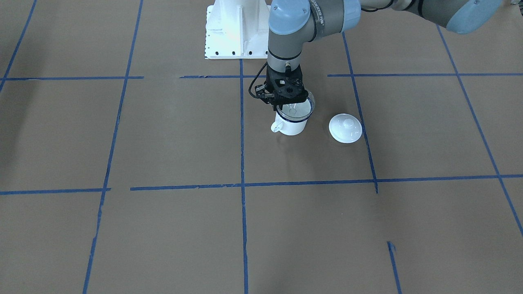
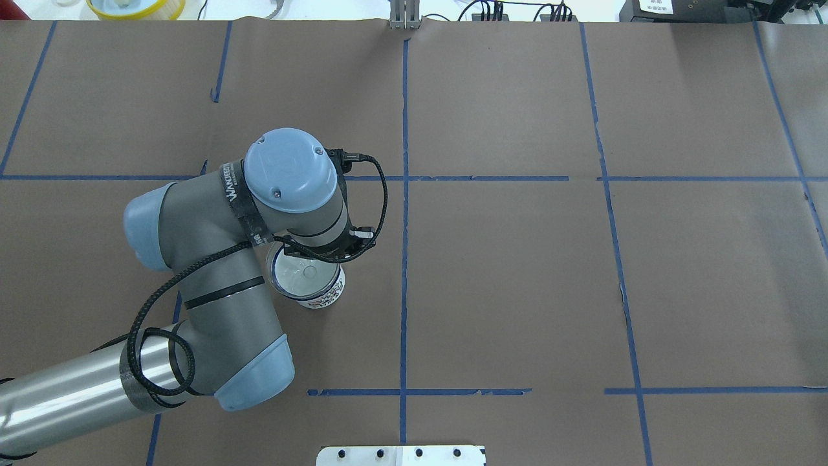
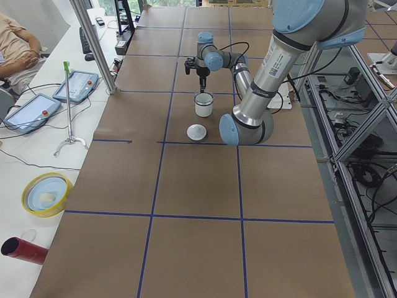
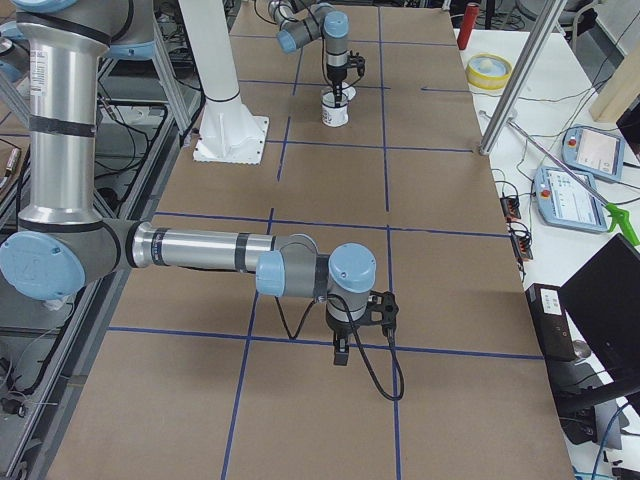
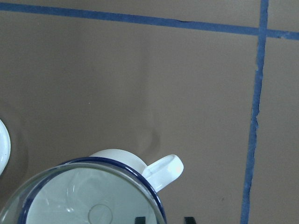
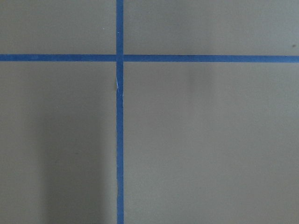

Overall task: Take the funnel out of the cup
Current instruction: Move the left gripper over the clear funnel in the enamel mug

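The white cup (image 1: 291,127) with a dark blue rim stands upright on the table, its handle (image 5: 163,170) to one side. The clear funnel (image 1: 296,109) sits in its mouth and also shows in the left wrist view (image 5: 88,200). My left gripper (image 1: 284,104) points down at the cup's far rim. In the left wrist view its two fingertips (image 5: 138,219) stand apart on either side of the rim, near the handle, and it is closing. My right gripper (image 4: 341,358) shows only in the exterior right view, low over bare table far from the cup; I cannot tell whether it is open or shut.
A round white lid with a knob (image 1: 345,128) lies on the table just beside the cup. The robot's white base (image 1: 233,30) stands behind the cup. Blue tape lines cross the brown table (image 1: 163,134).
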Controlling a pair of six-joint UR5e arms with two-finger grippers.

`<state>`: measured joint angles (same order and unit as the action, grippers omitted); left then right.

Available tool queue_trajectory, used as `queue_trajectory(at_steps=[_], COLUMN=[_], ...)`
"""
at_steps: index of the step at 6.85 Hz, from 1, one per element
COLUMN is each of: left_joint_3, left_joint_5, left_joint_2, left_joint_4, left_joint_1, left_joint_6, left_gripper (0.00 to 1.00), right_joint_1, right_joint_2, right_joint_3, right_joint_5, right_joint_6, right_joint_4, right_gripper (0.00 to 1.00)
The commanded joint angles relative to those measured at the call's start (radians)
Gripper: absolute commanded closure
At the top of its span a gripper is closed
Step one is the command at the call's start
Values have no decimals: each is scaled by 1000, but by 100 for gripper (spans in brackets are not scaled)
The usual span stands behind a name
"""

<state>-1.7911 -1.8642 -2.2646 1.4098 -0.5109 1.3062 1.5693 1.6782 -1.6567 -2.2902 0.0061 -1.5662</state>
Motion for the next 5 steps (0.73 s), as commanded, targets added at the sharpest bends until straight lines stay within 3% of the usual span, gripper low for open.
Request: queue_trajectory(at_steps=[1,3,5], left_joint_3=[-10,-89,-253], left_joint_5=[-1,-6,-7], left_joint_2=[-1,-3,-30], left_joint_4=[-3,-46,-215], left_joint_1=[-1,-23,-85], left_joint_6=[-1,-27,-41], left_gripper=[100,100,100], right_joint_1=[0,0,0], right_joint_2=[0,0,0], right_joint_3=[0,0,0], right_joint_5=[0,0,0], right_joint_6=[0,0,0], right_joint_4=[0,0,0], right_gripper=[0,0,0])
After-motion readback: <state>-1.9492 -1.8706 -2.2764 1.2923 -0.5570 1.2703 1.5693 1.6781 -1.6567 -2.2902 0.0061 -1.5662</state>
